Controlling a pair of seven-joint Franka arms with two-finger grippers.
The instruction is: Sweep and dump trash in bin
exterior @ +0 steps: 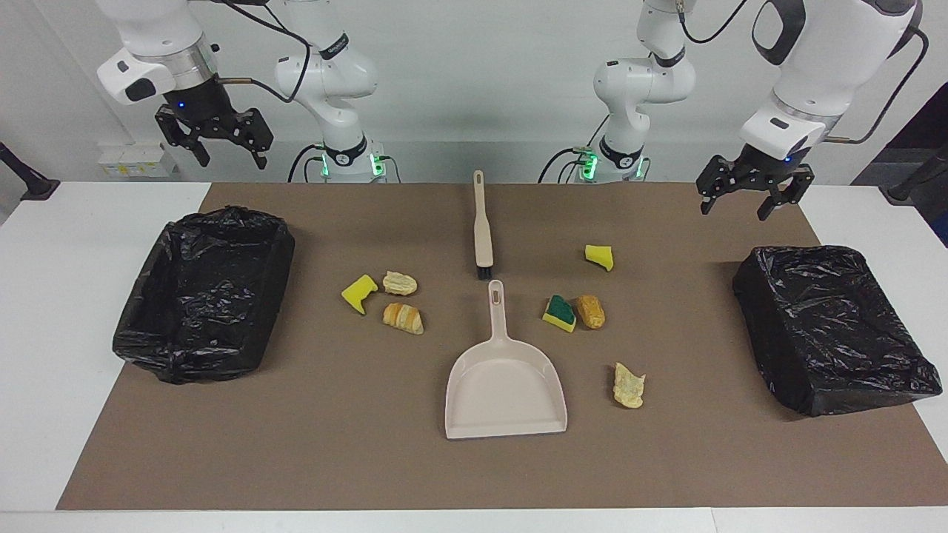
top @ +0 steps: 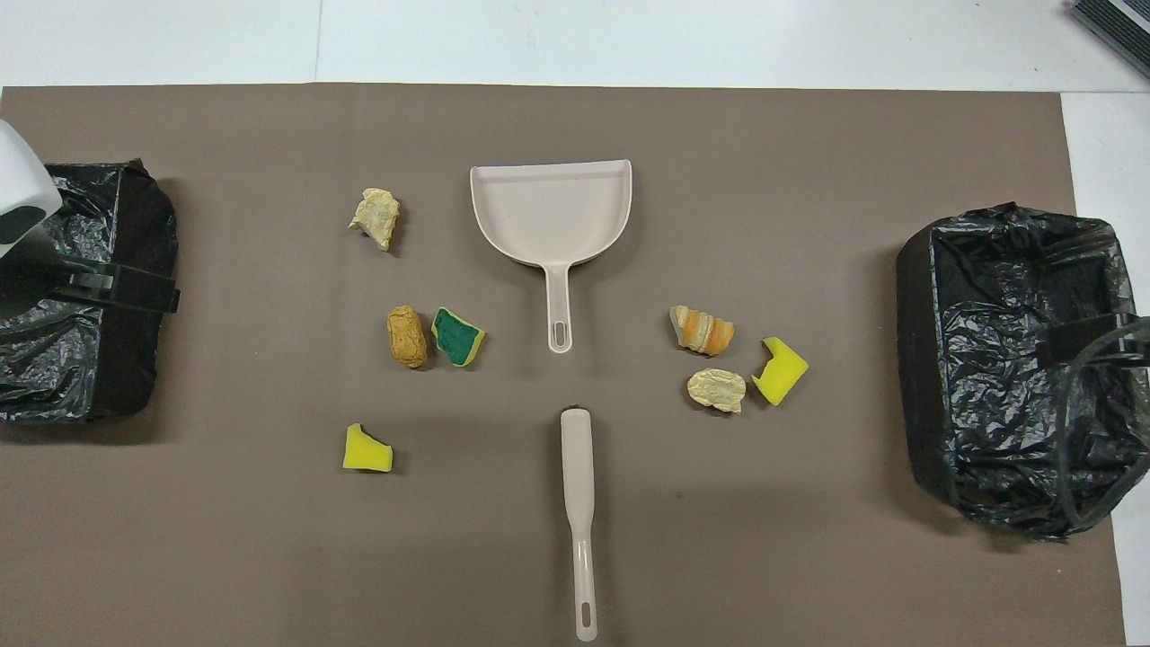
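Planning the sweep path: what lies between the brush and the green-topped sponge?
Nothing: bare brown mat separates the brush from the green-topped sponge, clearest in the overhead view.

A brown mat (exterior: 474,459) is covering the white bench (exterior: 67,311). Cables (exterior: 563,159) are lying on the bench beside the mat's edge nearest the robots; a dark slatted object (top: 1114,22) is showing past the mat's farthest corner.

I count three sponge chunks (exterior: 360,293), four bread pieces (exterior: 403,317), one dustpan (exterior: 506,388), one brush (exterior: 482,226) and two black-lined bins (exterior: 204,293) here before me.
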